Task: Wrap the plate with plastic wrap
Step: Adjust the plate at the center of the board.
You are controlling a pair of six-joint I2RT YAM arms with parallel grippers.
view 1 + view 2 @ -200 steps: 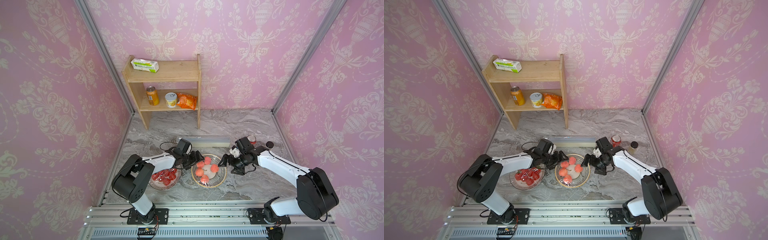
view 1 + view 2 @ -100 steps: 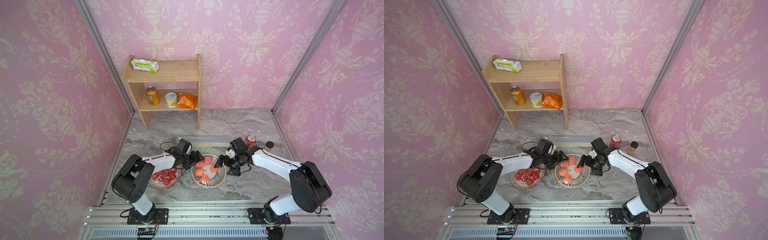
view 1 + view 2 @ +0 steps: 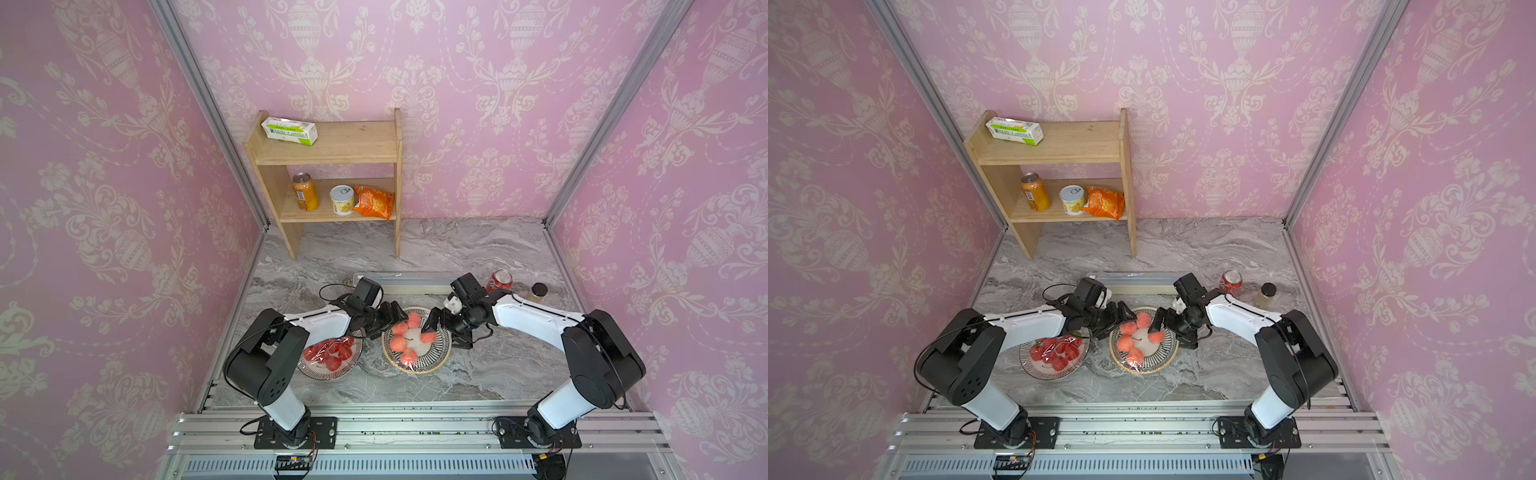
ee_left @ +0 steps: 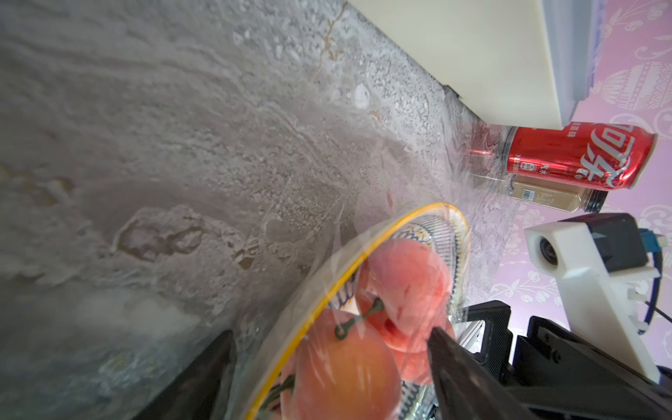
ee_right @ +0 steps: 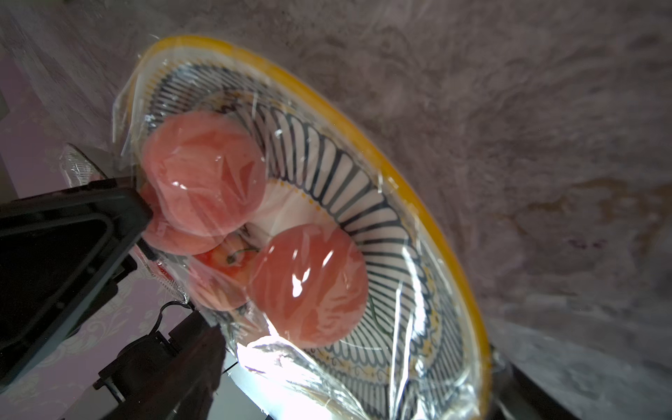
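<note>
The plate (image 3: 417, 369), yellow-rimmed with dark stripes, holds several peaches (image 3: 400, 343) near the table's front, seen in both top views. Clear glossy plastic wrap (image 5: 291, 363) lies crinkled over the peaches and the plate's rim (image 5: 418, 192). My left gripper (image 3: 392, 320) is open at the plate's left far edge, and in the left wrist view its jaws (image 4: 327, 378) straddle the rim (image 4: 327, 294) and a peach. My right gripper (image 3: 441, 331) is open at the plate's right edge, its jaws (image 5: 345, 385) either side of the film-covered rim. The cream dispenser box (image 3: 409, 283) lies just behind.
A second plate (image 3: 328, 376) of red fruit under film sits left of the first. A red can (image 3: 500, 280) and a small jar (image 3: 537, 291) stand at the right. A wooden shelf (image 3: 332, 153) at the back holds a green-and-white carton (image 3: 289, 130), cans and a snack bag.
My right gripper has moved left, from beside the plate to over its right edge. The left arm has stayed put. Both grippers remain open.
</note>
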